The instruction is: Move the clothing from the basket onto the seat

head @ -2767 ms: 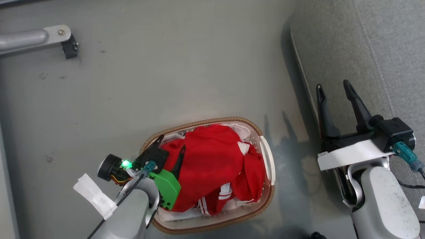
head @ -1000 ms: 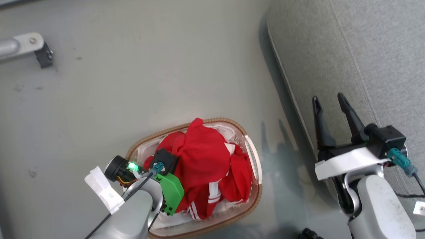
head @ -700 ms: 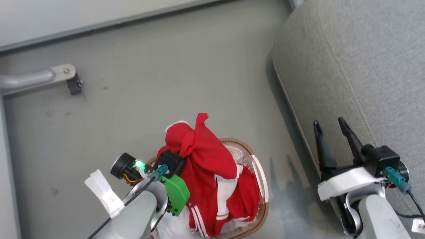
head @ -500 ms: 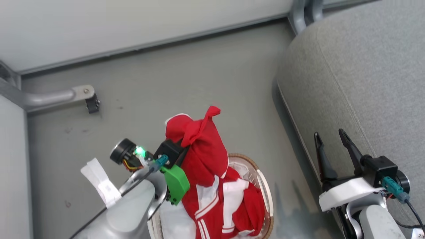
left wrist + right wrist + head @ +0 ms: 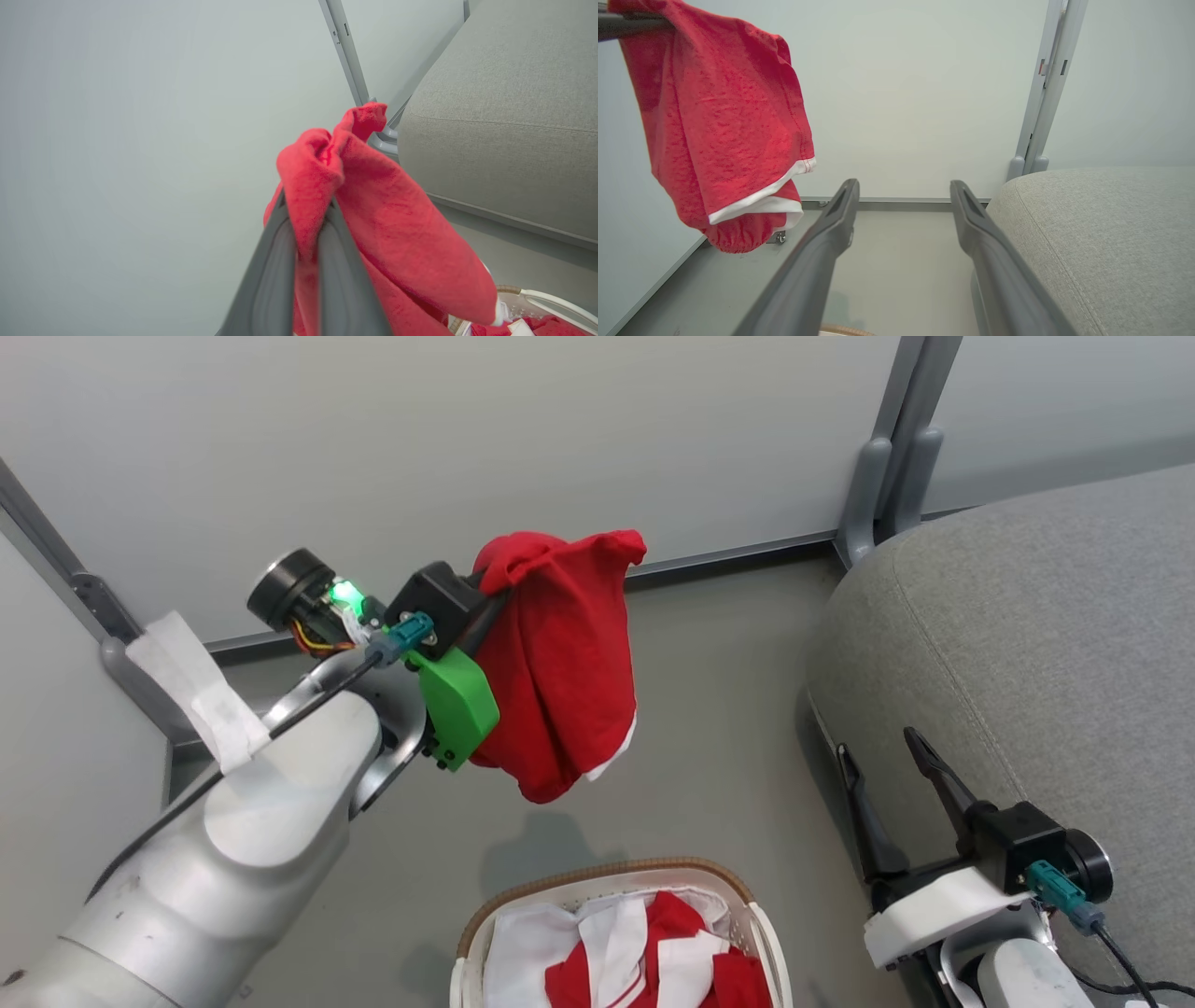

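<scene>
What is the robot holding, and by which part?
The left gripper is shut on a red garment, pinching a bunched fold at its top; it hangs clear of the basket. The right gripper holds nothing.

A red garment [image 5: 560, 672] hangs above basket [image 5: 607, 875], near seat [image 5: 1027, 635].

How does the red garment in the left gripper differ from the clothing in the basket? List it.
The red fabric garment hangs in the air, pinched by the shut left gripper; the red-and-white clothing pile lies crumpled in the brown-rimmed white basket. The garment shows mostly red; the pile, broad white panels. Both have white trim.
</scene>
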`<state>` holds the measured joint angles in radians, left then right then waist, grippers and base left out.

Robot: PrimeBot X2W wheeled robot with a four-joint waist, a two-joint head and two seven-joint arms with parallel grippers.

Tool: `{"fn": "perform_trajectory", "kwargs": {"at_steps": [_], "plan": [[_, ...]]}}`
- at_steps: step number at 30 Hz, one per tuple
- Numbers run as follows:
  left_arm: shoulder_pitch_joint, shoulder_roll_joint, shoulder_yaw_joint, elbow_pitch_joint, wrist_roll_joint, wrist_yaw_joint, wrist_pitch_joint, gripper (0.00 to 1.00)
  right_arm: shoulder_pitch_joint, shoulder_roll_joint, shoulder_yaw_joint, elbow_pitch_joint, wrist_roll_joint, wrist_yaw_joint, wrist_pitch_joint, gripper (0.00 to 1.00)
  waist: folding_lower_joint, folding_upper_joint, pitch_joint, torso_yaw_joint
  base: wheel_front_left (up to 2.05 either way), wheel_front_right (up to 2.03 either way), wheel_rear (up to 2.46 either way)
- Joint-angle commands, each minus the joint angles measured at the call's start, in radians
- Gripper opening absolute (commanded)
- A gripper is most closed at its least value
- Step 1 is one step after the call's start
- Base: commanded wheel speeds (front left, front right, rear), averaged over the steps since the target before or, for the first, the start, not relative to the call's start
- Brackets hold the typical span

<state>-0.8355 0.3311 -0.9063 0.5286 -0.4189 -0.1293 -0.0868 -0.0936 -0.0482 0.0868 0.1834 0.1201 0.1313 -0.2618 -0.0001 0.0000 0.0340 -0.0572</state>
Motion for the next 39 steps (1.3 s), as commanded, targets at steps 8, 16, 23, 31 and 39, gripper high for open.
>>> {"fn": "perform_trajectory", "kwargs": {"at_steps": [8,16,23,31,39], "plan": [[-0.133,0.021,0.025,-0.066,-0.047,-0.001,0.048,0.00,-0.036,-0.004,0.066,-0.020,-0.036,-0.001,-0.005,1.00,0.0001,0.0000,-0.034,0.001,0.00,0.00,0.00],[-0.204,0.002,0.042,-0.100,-0.056,0.007,0.077,0.00,-0.088,-0.004,0.166,-0.019,-0.020,-0.001,-0.005,1.00,0.0001,0.0000,-0.039,0.008,0.00,0.00,0.00],[-0.233,-0.047,0.017,-0.114,-0.054,0.008,0.087,0.00,-0.172,-0.004,0.302,0.000,0.046,-0.001,-0.005,1.00,0.0001,0.0000,-0.043,0.029,0.00,0.00,0.00],[-0.247,-0.090,-0.012,-0.105,-0.061,0.006,0.085,0.00,-0.268,-0.004,0.397,0.027,0.123,-0.001,-0.005,1.00,0.0001,0.0000,-0.047,0.061,0.00,0.00,0.00],[-0.224,-0.102,-0.027,-0.112,-0.076,0.011,0.092,0.00,-0.290,-0.004,0.323,0.003,0.128,-0.001,-0.005,1.00,0.0001,0.0000,-0.056,0.085,0.00,0.00,0.00]]}}
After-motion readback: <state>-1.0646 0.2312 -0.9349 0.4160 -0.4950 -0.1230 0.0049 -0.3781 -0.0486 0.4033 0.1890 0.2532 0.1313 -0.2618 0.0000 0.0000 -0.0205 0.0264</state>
